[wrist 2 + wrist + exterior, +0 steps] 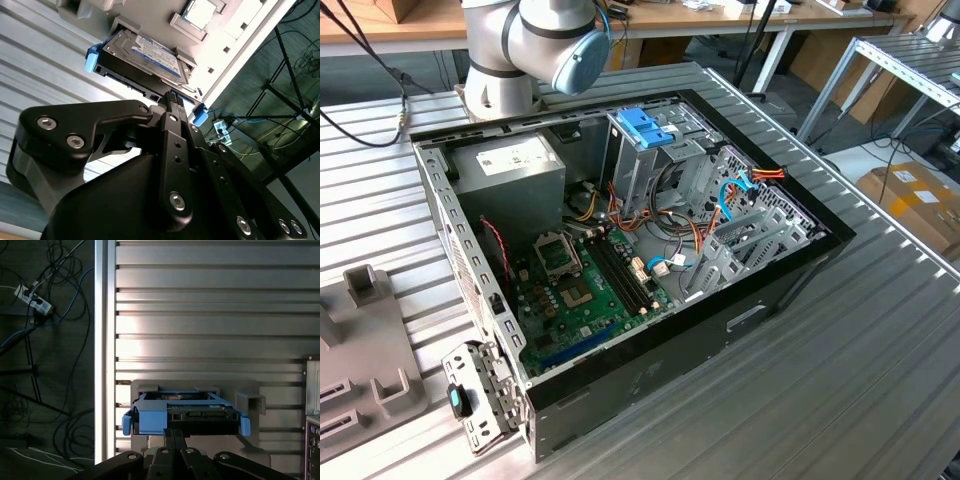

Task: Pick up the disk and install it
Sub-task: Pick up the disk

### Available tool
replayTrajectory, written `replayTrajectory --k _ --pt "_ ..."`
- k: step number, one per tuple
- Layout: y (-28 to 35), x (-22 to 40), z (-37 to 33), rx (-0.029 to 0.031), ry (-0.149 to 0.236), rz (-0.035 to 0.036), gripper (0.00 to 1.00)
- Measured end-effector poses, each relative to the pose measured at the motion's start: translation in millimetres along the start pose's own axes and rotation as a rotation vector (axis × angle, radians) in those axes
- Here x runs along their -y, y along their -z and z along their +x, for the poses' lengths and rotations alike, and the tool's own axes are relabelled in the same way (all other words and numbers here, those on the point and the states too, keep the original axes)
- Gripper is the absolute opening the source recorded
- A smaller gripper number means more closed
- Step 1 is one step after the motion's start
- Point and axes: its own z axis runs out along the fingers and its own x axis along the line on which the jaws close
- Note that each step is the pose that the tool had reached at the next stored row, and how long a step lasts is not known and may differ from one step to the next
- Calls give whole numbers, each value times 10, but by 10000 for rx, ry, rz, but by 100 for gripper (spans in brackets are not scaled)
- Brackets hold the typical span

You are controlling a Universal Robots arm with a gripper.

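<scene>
The disk (pixel 150 55) stands upright in a grey holder (pixel 150 20) on the ribbed metal table, label facing sideways, with blue plastic rails on its sides. In the first wrist view the disk (pixel 185 412) shows edge-on in the same holder (pixel 250 400). My gripper (pixel 171 95) is above the disk's top edge, its black fingers pressed together. The gripper (pixel 174 431) sits off the middle of that edge, toward the table's edge, with nothing seen between the fingers. The open computer case (pixel 760 300) lies on the table in the exterior view.
Inside the case are a metal drive cage with a blue latch (pixel 645 128), a grey power-supply box (pixel 510 165), the motherboard (pixel 580 290) and loose cables. Part of the disk's grey holder shows at the exterior view's left. The table edge (pixel 100 340) runs beside the holder, with floor cables beyond.
</scene>
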Motion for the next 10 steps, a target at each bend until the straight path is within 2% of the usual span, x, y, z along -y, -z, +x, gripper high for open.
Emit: replayTrajectory --k 10 --pt "0 0 0 12 440 10 11"
